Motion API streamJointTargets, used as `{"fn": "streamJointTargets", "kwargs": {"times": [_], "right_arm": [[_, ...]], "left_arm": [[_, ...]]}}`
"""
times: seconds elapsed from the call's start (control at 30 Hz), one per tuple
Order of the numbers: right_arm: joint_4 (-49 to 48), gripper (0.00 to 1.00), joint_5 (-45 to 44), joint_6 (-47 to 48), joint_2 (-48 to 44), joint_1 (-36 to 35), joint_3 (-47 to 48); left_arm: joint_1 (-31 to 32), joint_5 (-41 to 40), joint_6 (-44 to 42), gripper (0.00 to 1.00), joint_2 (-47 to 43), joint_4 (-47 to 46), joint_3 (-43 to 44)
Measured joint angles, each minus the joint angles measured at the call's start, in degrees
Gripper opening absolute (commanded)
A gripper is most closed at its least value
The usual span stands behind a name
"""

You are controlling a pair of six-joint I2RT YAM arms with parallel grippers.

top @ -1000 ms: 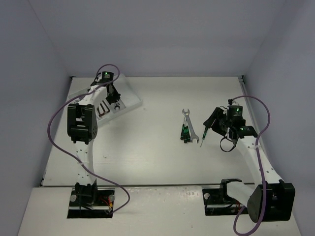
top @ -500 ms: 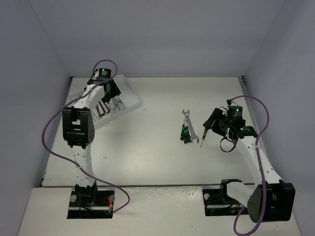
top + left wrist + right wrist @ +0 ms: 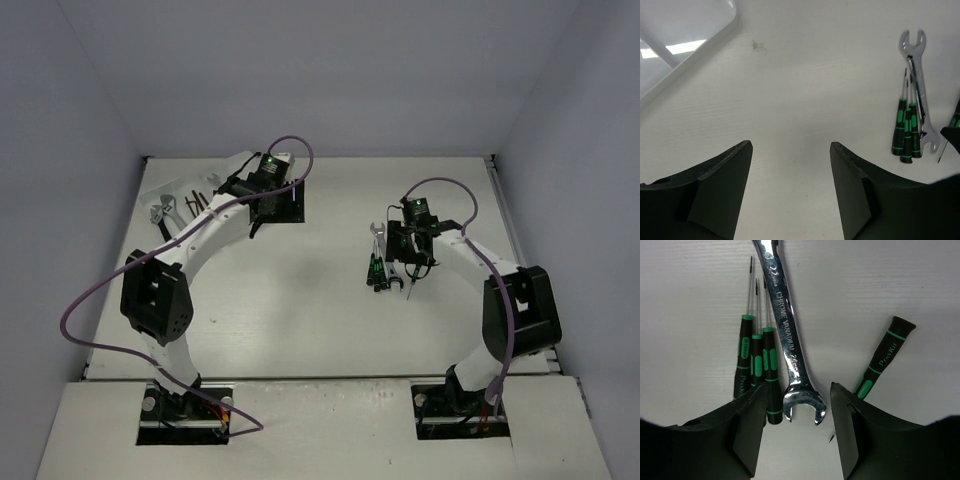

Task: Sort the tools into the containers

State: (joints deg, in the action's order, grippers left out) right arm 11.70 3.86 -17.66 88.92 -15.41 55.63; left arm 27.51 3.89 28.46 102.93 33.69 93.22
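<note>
A silver open-end wrench lies flat on the table, with three black screwdrivers with green marks beside it and one more screwdriver on its other side. My right gripper is open just above them, a finger on either side of the wrench's near head, holding nothing. From above, this gripper covers part of the wrench. My left gripper is open and empty over bare table, right of the white tray. The tray holds wrenches and dark hex keys.
Grey walls close the table in on the left, back and right. The left arm stretches across the tray's right part, and its purple cable loops over the table's left side. In the left wrist view, the wrench and the screwdrivers lie at the far right.
The left gripper opened, left the tray and swung right over the table. The right arm swung left and now hovers over the wrench and screwdrivers.
</note>
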Motion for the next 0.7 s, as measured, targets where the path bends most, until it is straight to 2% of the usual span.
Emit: {"fn": "streamJointTargets", "kwargs": {"times": [0.33, 0.7], "right_arm": [[-0.97, 0.42, -4.54, 3.06, 8.94, -1.19, 1.29], [-2.95, 0.44, -5.2, 4.97, 10.32, -2.83, 2.64]], "left_arm": [[-0.83, 2.86, -2.34, 0.6, -1.3, 1.74, -4.93], [-0.03, 4.43, -3.29, 0.6, -1.94, 1.8, -4.95]]}}
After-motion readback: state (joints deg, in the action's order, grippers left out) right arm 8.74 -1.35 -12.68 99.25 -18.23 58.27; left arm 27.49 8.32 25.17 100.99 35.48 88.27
